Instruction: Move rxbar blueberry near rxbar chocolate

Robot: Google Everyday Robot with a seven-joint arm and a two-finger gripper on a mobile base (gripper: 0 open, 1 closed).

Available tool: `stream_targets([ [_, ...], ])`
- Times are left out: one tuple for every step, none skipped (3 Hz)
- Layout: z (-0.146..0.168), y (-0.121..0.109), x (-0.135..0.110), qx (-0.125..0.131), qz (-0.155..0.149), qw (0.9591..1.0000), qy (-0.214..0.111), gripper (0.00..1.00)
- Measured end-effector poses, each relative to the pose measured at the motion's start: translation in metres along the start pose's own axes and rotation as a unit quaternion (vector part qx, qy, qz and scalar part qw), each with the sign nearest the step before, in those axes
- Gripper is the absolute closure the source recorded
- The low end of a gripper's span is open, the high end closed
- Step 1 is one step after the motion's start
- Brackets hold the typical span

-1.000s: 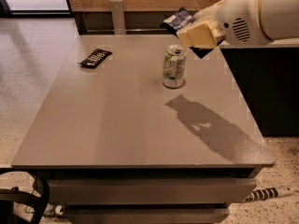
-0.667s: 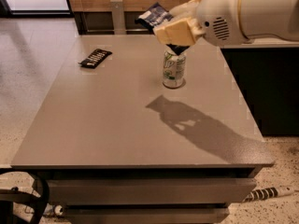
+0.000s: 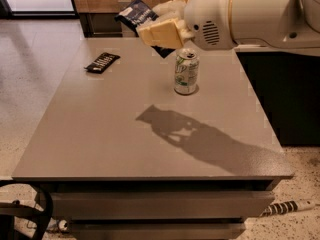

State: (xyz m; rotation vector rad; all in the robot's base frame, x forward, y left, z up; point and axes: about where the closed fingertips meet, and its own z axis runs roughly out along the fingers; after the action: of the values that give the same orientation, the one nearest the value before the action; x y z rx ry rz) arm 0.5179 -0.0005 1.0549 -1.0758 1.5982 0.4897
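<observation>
**Table transit: bringing the blue bar to the black one**

Grey table (image 3: 100, 144) carries the rxbar chocolate (image 3: 102, 62) at its far left and an upright can (image 3: 186, 71) right of centre. The hand (image 3: 159, 24) hangs above the far edge, just left of the can's top. It is clenched on the rxbar blueberry (image 3: 134, 14), held clear of the surface. Recommended procedure: travel left at this height, avoid the can, descend beside the black bar without covering it, then let go.

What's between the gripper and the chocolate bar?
Only bare table before the chocolate bar, camera view. The gripper, shut on the blueberry bar, is aloft near the can.
</observation>
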Motion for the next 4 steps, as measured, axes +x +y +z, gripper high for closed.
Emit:
stream_targets([
  [0.010,-0.003,0.000,-0.002,-0.007,0.9998,0.017,1.00],
  [0.040,-0.030,0.005,-0.012,-0.003,0.9982,0.058,1.00],
  [0.100,-0.051,0.020,-0.026,-0.024,0.9947,0.097,1.00],
  [0.148,-0.055,0.035,-0.037,-0.031,0.9930,0.108,1.00],
])
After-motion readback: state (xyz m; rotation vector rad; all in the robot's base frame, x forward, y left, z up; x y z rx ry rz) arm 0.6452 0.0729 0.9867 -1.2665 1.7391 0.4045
